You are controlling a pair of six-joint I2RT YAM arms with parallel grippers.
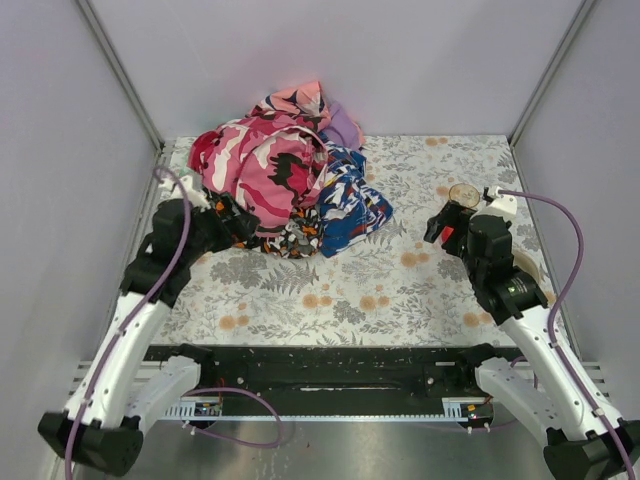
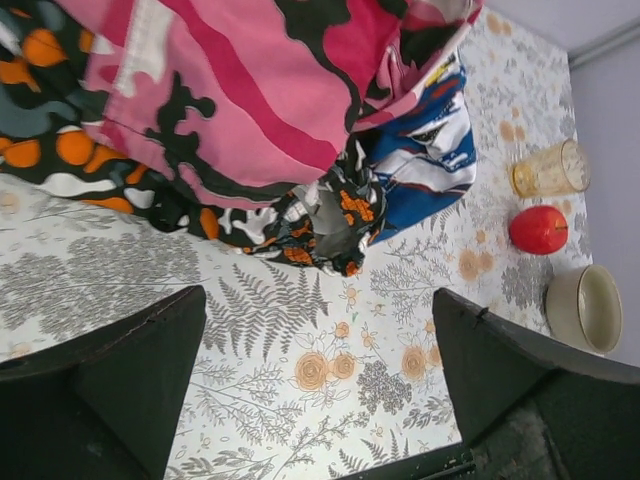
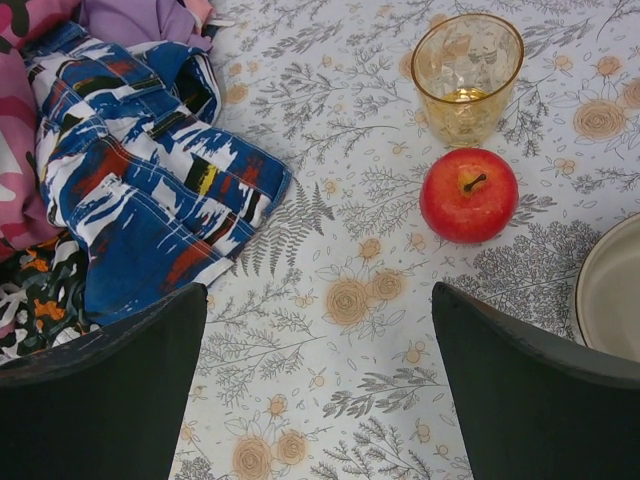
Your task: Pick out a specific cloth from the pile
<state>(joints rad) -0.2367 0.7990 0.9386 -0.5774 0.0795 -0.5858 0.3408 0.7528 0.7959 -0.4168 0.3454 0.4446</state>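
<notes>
The pile (image 1: 275,180) of patterned garments lies at the back middle of the table, pink camouflage on top, blue-white-red at its right edge. The lilac cloth (image 1: 343,127) peeks out at the pile's back right, mostly buried; a corner shows in the right wrist view (image 3: 130,18). My left gripper (image 1: 232,215) is open and empty, close to the pile's front left edge; the left wrist view shows pink camouflage (image 2: 240,90) just beyond it. My right gripper (image 1: 440,228) is open and empty, to the right of the pile above bare tablecloth.
A red apple (image 3: 468,194), an amber glass (image 3: 466,75) and a cream bowl (image 3: 612,290) stand at the right, near my right gripper. The floral tablecloth (image 1: 350,290) covers the table. Grey walls enclose the back and sides.
</notes>
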